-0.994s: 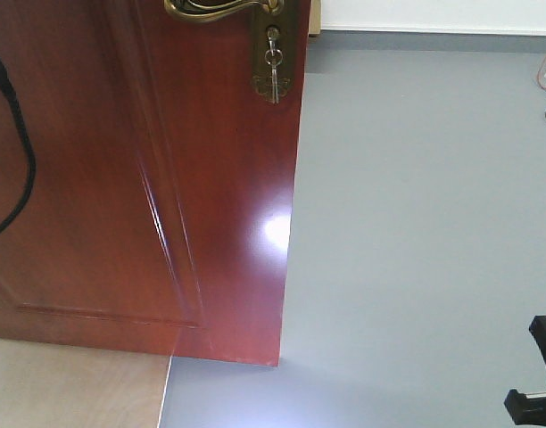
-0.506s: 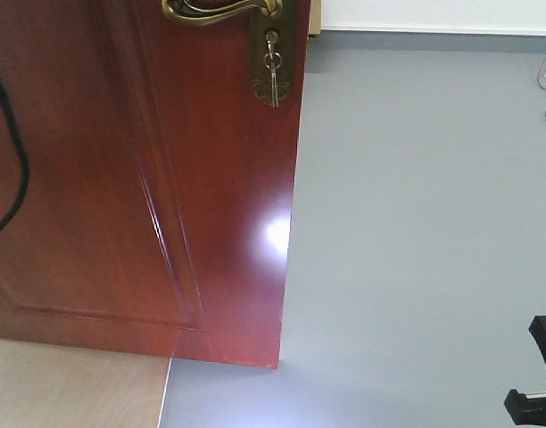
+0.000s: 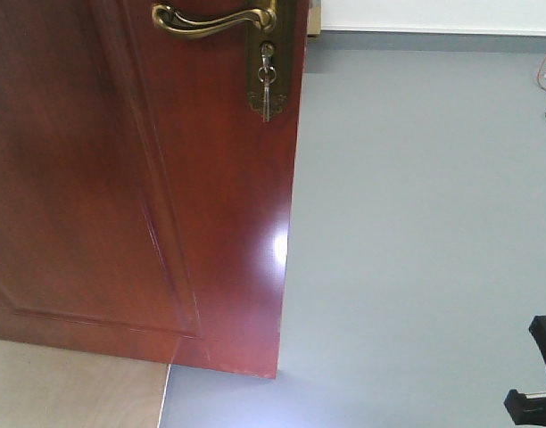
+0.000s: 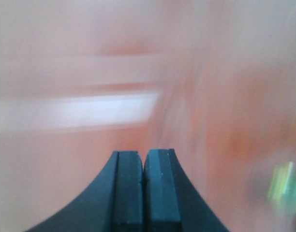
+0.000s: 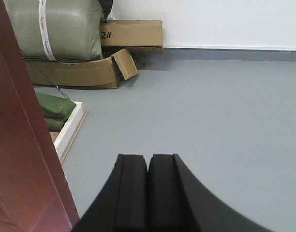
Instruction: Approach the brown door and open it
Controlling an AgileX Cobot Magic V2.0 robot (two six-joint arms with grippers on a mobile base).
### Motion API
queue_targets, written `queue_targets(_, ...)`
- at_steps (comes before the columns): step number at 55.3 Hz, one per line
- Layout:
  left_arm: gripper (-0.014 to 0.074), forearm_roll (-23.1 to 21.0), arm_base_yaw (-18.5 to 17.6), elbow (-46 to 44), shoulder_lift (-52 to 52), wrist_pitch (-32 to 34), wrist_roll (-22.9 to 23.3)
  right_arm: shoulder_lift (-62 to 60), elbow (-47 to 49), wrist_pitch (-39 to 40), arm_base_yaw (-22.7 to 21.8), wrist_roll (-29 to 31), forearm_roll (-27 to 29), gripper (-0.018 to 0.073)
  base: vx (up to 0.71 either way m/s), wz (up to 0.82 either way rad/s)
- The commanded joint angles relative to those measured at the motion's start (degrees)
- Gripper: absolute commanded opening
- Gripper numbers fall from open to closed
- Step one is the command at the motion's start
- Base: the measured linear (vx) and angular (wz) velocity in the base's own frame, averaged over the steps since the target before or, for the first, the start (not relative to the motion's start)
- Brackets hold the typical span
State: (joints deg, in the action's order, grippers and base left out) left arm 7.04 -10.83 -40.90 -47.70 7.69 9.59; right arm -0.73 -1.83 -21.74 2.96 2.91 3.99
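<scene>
Door [image 3: 139, 187] close ahead of left claw [image 4: 144, 159], left of right claw [image 5: 148, 164]; both claws pressed closed, empty.

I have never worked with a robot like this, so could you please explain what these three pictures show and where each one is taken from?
This is a two-armed robot on a wheeled base, with three cameras. The front-facing view looks down at the brown door, with its brass lever handle and keys hanging in the lock plate, and grey floor beside its free edge.

The other two cameras sit on the wrists and look out along each gripper. In the left wrist view, the left gripper is shut with nothing between its black pads; the blurred reddish background is probably the door close up. In the right wrist view, the right gripper is also shut and empty, beside the door's edge. Beyond lie cardboard boxes, a large green sack and a white wall.

Neither gripper holds anything.
</scene>
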Motion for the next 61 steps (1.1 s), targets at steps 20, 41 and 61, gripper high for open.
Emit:
queue_targets(20, 0.0137, -0.7, 4.2, 28.9, 28.4, 4.8, 0.3, -0.3, -0.2, 4.3, 0.1, 0.4, -0.2, 0.0, 0.0, 0.0)
queue_targets(41, 0.0137, -0.7, 4.6, 41.1, 49.5, -6.0, 4.2, -0.3, -0.2, 4.5, 0.1, 0.4, -0.2, 0.0, 0.0, 0.0)
queue_targets(61, 0.0137, -0.7, 4.6, 41.1, 49.2, -6.9, 4.2, -0.3, -0.2, 4.5, 0.1, 0.4, -0.2, 0.0, 0.0, 0.0)
